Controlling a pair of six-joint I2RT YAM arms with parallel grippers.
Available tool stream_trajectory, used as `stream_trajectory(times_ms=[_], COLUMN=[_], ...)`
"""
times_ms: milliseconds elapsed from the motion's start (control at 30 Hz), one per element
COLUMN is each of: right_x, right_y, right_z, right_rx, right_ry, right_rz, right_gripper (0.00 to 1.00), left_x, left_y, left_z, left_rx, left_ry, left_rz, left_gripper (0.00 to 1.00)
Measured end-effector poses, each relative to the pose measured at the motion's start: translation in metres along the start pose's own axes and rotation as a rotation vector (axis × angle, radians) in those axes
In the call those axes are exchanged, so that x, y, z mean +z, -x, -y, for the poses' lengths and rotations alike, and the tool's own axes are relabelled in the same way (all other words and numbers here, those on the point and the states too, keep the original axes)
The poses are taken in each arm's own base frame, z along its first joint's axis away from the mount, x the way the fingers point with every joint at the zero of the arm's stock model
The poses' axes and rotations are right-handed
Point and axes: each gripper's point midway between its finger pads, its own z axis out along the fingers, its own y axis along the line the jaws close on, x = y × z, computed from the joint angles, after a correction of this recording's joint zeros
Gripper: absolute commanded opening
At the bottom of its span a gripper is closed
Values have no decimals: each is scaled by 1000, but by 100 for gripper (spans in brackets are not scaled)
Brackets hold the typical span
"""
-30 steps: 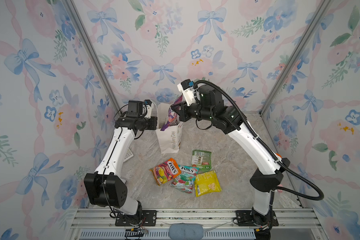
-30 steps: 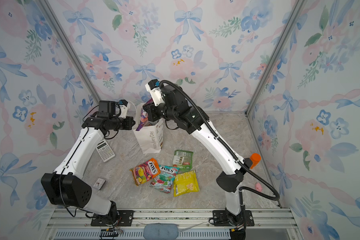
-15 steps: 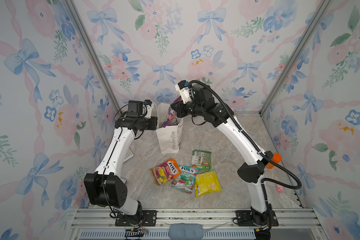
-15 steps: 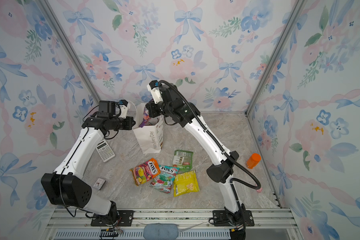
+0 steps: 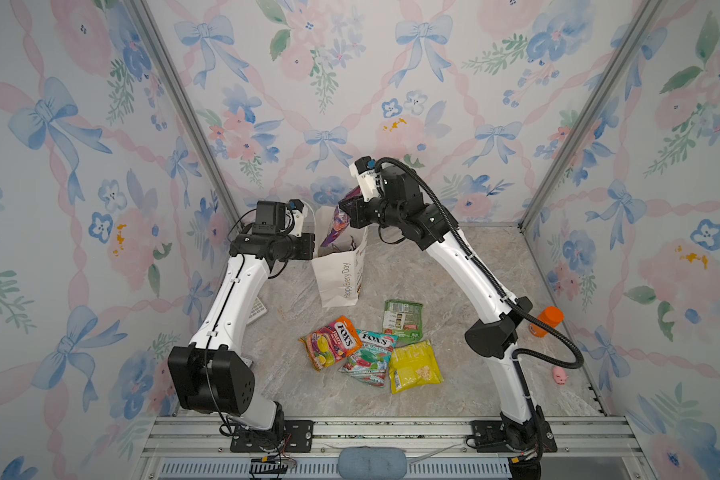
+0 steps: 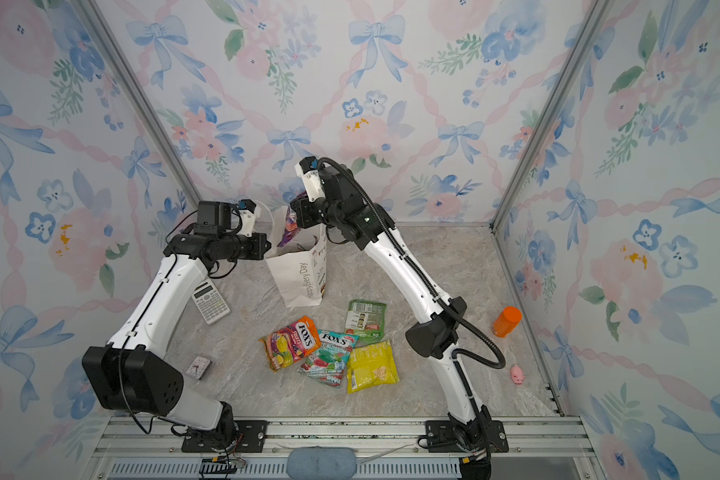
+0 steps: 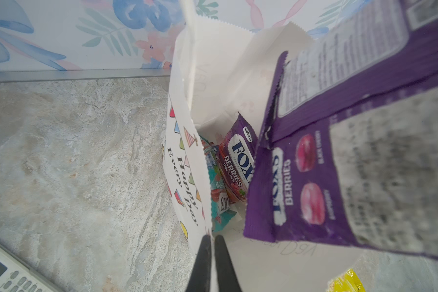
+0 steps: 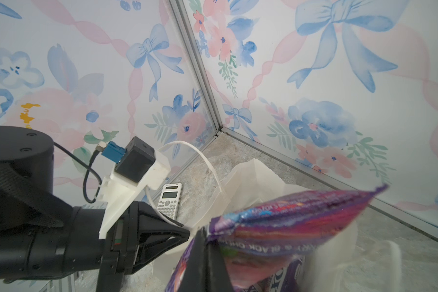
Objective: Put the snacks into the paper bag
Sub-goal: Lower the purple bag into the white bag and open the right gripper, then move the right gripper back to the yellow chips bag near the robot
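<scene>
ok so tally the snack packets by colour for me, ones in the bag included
purple: 2 (held purple packet, bagged purple packet)
teal: 2 (table teal packet, bagged teal packet)
orange: 1 (orange packet)
green: 1 (green packet)
yellow: 1 (yellow packet)
total: 7, 2 of them inside the paper bag

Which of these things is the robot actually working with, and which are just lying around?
Part of the job: paper bag, its rim pinched by the left gripper; purple packet in the right gripper; bagged packets; orange packet, teal packet, green packet, yellow packet on the table.

Just lying about: calculator, small clock, orange bottle, pink pig.
</scene>
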Motion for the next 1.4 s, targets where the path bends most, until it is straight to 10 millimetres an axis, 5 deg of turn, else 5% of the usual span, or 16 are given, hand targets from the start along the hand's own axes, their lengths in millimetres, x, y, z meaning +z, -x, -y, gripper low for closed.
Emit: stream_trajectory(times_ms=[300,700,933,1000,1100,1167,1400], right_x=[29,34,48,51,52,49,35], right_y=[-21,-11,-22,-26,-25,-20,-9], right_z=[-2,-12,2,9,22,28,27], right_rx=[40,29,35,41,59,60,56], right_ry=[74,135,119,113,94,91,100], right_rz=[-34,12,-5,-12,-11,4,13], right_gripper=[0,0,0,12,55,70,77], left_x=[0,0,0,0,0,0,-1], left_y=[0,0,0,0,0,0,0], left_z=[0,0,0,0,0,0,-2], left_rx=[0,0,0,0,0,0,-5], left_ry=[1,0,0,0,0,0,2], left_rz=[0,0,0,0,0,0,2], left_gripper=[0,0,0,0,0,0,0])
